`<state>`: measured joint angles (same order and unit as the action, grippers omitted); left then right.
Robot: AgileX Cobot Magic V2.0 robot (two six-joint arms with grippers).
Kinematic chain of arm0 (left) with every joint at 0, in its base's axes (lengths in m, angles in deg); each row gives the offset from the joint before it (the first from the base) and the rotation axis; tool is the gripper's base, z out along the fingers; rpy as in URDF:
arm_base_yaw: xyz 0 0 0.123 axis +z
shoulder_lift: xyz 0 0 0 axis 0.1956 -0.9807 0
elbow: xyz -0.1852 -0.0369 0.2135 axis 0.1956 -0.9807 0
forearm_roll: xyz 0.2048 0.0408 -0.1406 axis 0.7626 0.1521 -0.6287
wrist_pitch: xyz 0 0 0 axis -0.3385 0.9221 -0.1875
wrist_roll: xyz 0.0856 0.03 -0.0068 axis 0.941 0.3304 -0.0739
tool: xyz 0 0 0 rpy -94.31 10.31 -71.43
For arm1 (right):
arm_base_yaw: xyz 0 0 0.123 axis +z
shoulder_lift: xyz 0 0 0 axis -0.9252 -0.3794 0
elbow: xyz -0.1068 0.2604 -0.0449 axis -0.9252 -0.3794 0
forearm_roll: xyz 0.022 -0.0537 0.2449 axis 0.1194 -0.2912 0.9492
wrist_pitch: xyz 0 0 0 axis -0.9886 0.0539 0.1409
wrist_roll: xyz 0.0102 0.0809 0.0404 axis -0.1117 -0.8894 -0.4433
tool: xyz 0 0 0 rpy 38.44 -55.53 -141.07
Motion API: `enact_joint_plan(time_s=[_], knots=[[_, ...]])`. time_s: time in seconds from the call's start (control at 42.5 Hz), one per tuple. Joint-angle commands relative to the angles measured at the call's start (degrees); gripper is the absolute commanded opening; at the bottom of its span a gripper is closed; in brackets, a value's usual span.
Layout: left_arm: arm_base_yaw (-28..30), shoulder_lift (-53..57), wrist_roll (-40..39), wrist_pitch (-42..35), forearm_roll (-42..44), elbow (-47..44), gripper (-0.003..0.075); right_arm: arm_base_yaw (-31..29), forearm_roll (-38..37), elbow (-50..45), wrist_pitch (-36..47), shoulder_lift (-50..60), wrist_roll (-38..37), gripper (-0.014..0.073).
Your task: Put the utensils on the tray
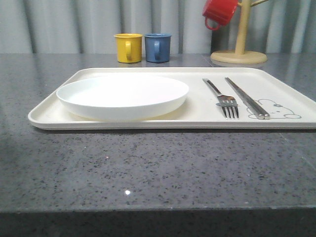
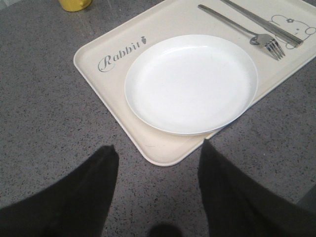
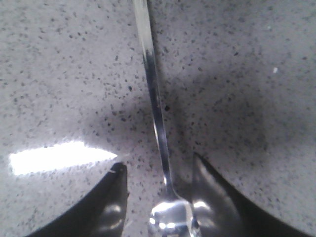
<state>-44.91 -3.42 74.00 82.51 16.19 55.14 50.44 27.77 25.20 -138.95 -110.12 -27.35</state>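
The plate point(image 1: 122, 96), the fork point(image 1: 223, 98) and the chopsticks point(image 1: 247, 98) lie on the tray point(image 1: 49, 112). The spoon point(image 3: 157, 113) lies flat on the grey table point(image 3: 237, 59), not on the tray. I think picking up the spoon is the step now. The right gripper point(image 3: 159, 170) is low over it, its fingers spread a little on both sides of the thin handle near the bowl, not squeezing it. Next it should close, lift, and carry the spoon to the tray. The left gripper point(image 2: 157, 153) hangs part open and holds nothing, near the tray's edge. I count one plate, one fork, one pair of chopsticks, one spoon, one tray, and three mugs point(image 1: 128, 47)
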Motion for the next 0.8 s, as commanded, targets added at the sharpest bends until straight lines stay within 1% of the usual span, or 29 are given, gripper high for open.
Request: enact_joint_plan(time_s=[0.0,0.306,0.353,0.424,0.518,0.565,0.636,0.707,0.777], knots=[[-0.5,0.1,-0.6,-3.9,0.1,1.5,0.0363,-0.5,-0.7,1.7,2.2,0.3,0.8,0.0343],[-0.5,0.1,-0.6,-3.9,0.1,1.5,0.0363,-0.5,-0.7,1.7,3.3,-2.5,0.8,0.0333],[-0.5,0.1,-0.6,-3.9,0.1,1.5,0.0363,-0.5,-0.7,1.7,3.3,-2.6,0.8,0.0308],[-0.5,0.1,-0.6,-3.9,0.1,1.5,0.0363,-0.5,-0.7,1.7,3.1,-2.6,0.8,0.0228],[-0.5,0.1,-0.6,-3.9,0.1,1.5,0.0363,-0.5,-0.7,1.7,3.1,-2.6,0.8,0.0095],[-0.5,0.1,-0.6,-3.9,0.1,1.5,0.0363,-0.5,-0.4,1.7,3.0,-2.6,0.8,0.0052],[-0.5,0.1,-0.6,-3.9,0.1,1.5,0.0363,-0.3,1.4,1.8,3.1,-2.1,0.9,0.0015],[-0.5,0.1,-0.6,-3.9,0.1,1.5,0.0363,0.8,3.7,1.8,3.1,-0.7,2.0,0.0015],[-0.5,0.1,-0.6,-3.9,0.1,1.5,0.0363,3.4,7.0,2.3,2.0,1.3,3.0,0.0016]])
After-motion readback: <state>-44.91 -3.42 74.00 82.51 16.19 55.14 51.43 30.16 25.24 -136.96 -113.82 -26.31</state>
